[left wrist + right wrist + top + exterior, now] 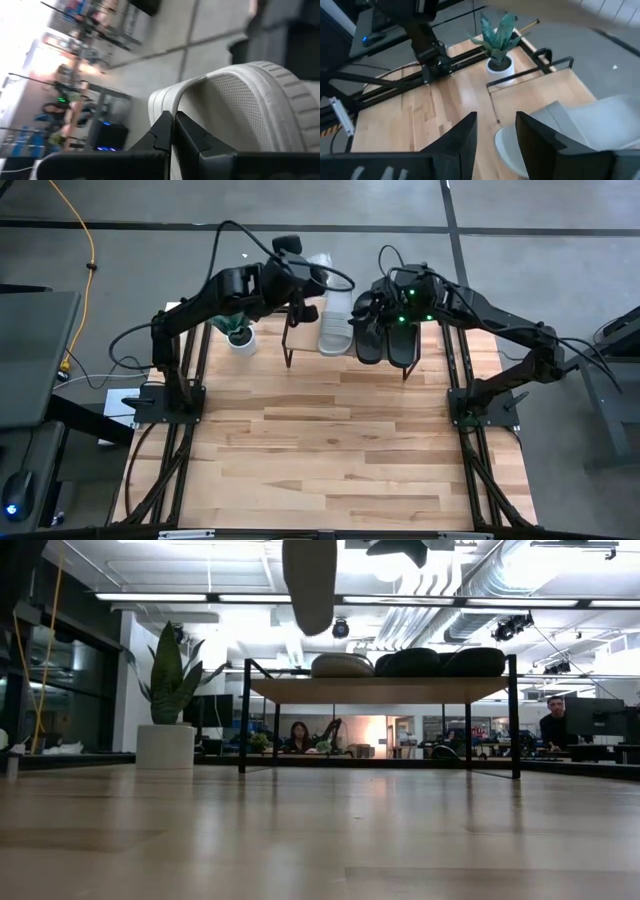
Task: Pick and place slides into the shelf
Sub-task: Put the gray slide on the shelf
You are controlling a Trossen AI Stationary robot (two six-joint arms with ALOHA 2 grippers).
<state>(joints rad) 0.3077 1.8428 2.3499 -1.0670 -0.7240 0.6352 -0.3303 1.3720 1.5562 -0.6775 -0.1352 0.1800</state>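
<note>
My left gripper (312, 292) is shut on a pale grey-green slide (310, 580), which it holds in the air over the left end of the shelf (380, 690). On the shelf's plank top lie the other pale slide (342, 665) and two black slides (415, 662) (475, 662), side by side on their soles. My right gripper (495, 137) is open and hovers over the shelf beside the black slides (385, 345). The resting pale slide (520, 147) lies just below its fingers. My left gripper pinches the pale slide by the edge of its wide strap (187, 90), between its two shut fingers (162, 132). It reaches in from the table's left side. The slide is lifted clear and hangs below the gripper, its rounded lower end (310, 620) above the shelf's plank.
A potted plant in a white pot (240, 335) stands left of the shelf at the table's far edge. The wide wooden tabletop (330, 450) stretches toward the near edge. People sit in the room behind the table (297, 735).
</note>
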